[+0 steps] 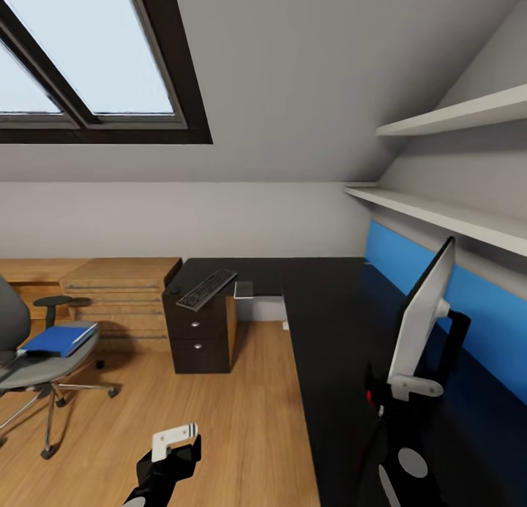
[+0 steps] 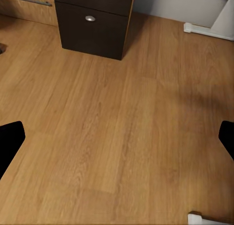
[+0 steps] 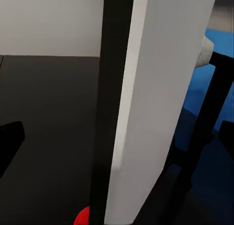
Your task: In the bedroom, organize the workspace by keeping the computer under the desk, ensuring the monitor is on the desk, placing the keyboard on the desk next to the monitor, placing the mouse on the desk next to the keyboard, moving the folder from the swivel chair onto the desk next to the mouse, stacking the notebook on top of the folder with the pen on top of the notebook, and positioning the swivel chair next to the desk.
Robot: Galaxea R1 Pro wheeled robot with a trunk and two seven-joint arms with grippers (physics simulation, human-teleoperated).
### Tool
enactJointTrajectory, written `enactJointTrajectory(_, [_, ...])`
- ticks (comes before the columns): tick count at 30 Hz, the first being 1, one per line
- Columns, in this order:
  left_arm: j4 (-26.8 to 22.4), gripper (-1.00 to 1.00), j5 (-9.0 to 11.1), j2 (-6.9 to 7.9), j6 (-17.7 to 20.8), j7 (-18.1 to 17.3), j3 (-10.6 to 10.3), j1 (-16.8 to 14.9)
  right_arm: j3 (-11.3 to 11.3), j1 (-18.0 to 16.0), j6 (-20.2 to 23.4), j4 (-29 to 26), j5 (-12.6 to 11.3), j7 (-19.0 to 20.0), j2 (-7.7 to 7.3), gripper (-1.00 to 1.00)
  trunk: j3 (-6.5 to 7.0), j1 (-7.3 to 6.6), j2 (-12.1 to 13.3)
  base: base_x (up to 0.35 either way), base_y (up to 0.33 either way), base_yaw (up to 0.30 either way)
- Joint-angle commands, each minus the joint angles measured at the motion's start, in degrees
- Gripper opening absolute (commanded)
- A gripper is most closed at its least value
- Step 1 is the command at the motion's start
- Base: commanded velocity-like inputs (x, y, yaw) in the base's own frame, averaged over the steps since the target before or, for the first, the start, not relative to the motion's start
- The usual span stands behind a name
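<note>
Right gripper (image 1: 399, 390) is wide open around the monitor (image 1: 421, 313) at its near edge, likely to turn it on the desk (image 1: 344, 346); left gripper (image 1: 174, 440) spread, idle over floor

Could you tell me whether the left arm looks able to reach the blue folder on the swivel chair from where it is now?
Probably not yet: the folder lies on the swivel chair well off from the low left gripper, though bare floor leaves the way free.
</note>
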Motion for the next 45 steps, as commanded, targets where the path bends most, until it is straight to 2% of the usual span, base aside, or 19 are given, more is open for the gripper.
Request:
enactJointTrajectory(1, [-0.08,1.00,0.43,0.05,0.11,0.48,-0.23,-0.03,0.09,-0.04,0.45,-0.03,0.46,-0.62,-0.01,1.00,-0.08,0.04,-0.07,0.225,0.000,0.000])
enactJointTrajectory(7, [0.47,1.00,0.37,0.09,0.06,0.57,-1.14,-0.03,0.04,-0.04,0.58,0.01,0.46,-1.77,0.01,1.00,-0.08,0.04,-0.07,0.147,0.000,0.000])
enactJointTrajectory(21, [0.80,1.00,0.34,0.10,0.05,0.58,-1.28,-0.03,-0.04,-0.04,0.78,2.27,0.46,-2.08,0.15,1.00,-0.08,0.04,-0.07,0.048,0.000,0.000])
enactJointTrajectory(27, [0.81,1.00,0.41,0.10,0.05,0.58,-1.27,-0.03,-0.92,-0.04,0.86,2.40,0.46,-2.09,0.22,1.00,-0.08,0.04,-0.07,0.005,0.000,0.000])
enactJointTrajectory(35, [0.81,1.00,0.43,0.10,0.05,0.64,-1.35,-0.03,-2.23,-0.04,0.96,2.42,0.46,-2.87,0.25,1.00,-0.08,0.04,-0.07,0.000,-0.214,0.000])
enactJointTrajectory(45, [0.81,1.00,0.43,0.09,0.07,0.67,-1.36,-0.03,-2.36,-0.03,0.96,2.38,0.45,-3.66,0.25,1.00,-0.08,0.04,-0.07,-0.048,-0.134,0.000])
